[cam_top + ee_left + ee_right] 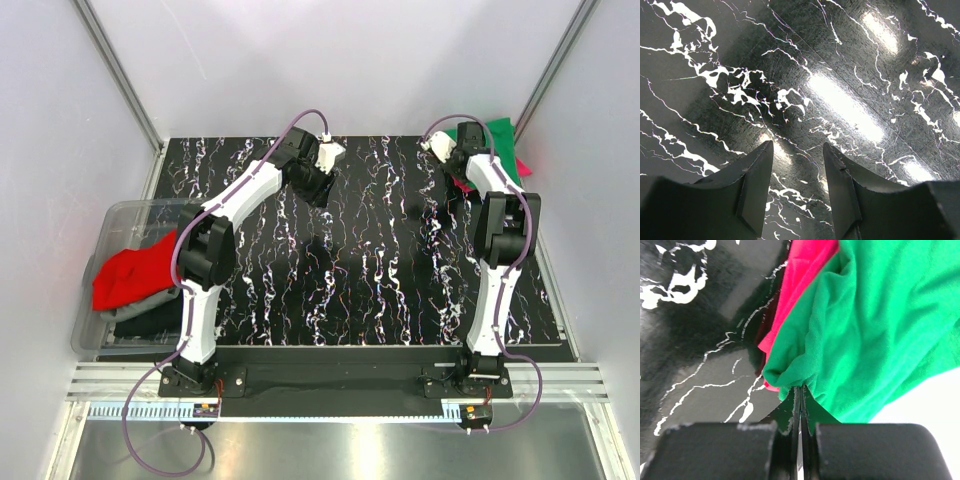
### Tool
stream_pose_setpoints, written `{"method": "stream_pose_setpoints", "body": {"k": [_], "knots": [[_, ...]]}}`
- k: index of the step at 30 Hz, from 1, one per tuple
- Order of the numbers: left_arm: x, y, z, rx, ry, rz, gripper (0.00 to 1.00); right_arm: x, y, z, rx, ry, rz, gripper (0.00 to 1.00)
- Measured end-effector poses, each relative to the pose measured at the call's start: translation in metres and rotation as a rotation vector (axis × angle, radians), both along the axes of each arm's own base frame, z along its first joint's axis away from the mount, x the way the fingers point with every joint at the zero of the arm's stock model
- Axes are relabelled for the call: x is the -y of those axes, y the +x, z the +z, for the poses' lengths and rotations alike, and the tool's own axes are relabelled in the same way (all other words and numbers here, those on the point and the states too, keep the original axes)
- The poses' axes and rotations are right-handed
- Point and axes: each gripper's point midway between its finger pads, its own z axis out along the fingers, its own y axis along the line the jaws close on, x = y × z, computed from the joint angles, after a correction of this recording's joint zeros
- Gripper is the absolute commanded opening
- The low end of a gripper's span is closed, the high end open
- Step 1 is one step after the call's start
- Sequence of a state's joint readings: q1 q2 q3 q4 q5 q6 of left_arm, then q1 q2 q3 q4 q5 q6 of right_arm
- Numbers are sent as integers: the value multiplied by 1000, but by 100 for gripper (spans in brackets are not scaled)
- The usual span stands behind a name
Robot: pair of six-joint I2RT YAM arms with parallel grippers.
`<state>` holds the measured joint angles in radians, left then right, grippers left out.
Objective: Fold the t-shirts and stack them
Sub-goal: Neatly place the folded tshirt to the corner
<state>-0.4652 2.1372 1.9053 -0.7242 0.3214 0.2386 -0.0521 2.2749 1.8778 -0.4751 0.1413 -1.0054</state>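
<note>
Two shirts are heaped at the far right corner of the black marbled table [350, 270], a green t-shirt [875, 315] lying over a magenta t-shirt [800, 275]. At the table's left edge a red t-shirt [135, 272] is draped over a dark t-shirt [140, 322] in the clear plastic bin [125, 212]; that pile is caught only by the overhead camera.

The grip is revealed only by the right wrist camera. The right gripper [801, 387] is seen with its jaws pressed together, and a low fold of the green t-shirt is nipped at their tips, the magenta cloth showing just behind. From overhead this hold cannot be made out, since it is masked by the arm.

The left gripper [797, 147] is shown by its own camera with jaws parted and nothing between them, only bare marbled surface beneath. The surface is not touched. In the overhead view it is placed over the far middle of the table, well apart from both piles.
</note>
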Motion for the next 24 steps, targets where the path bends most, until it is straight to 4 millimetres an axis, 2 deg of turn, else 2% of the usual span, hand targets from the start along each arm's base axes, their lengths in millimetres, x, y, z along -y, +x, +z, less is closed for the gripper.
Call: {"method": "stream_pose_setpoints", "body": {"k": [10, 18, 24], "knots": [[2, 0, 1, -3, -11, -3, 50, 4, -7, 16, 22, -21, 0, 0], [4, 0, 2, -4, -18, -4, 50, 5, -23, -8, -44, -29, -5, 0], [4, 0, 2, -4, -18, -4, 50, -9, -28, -18, -70, -16, 8, 0]]}}
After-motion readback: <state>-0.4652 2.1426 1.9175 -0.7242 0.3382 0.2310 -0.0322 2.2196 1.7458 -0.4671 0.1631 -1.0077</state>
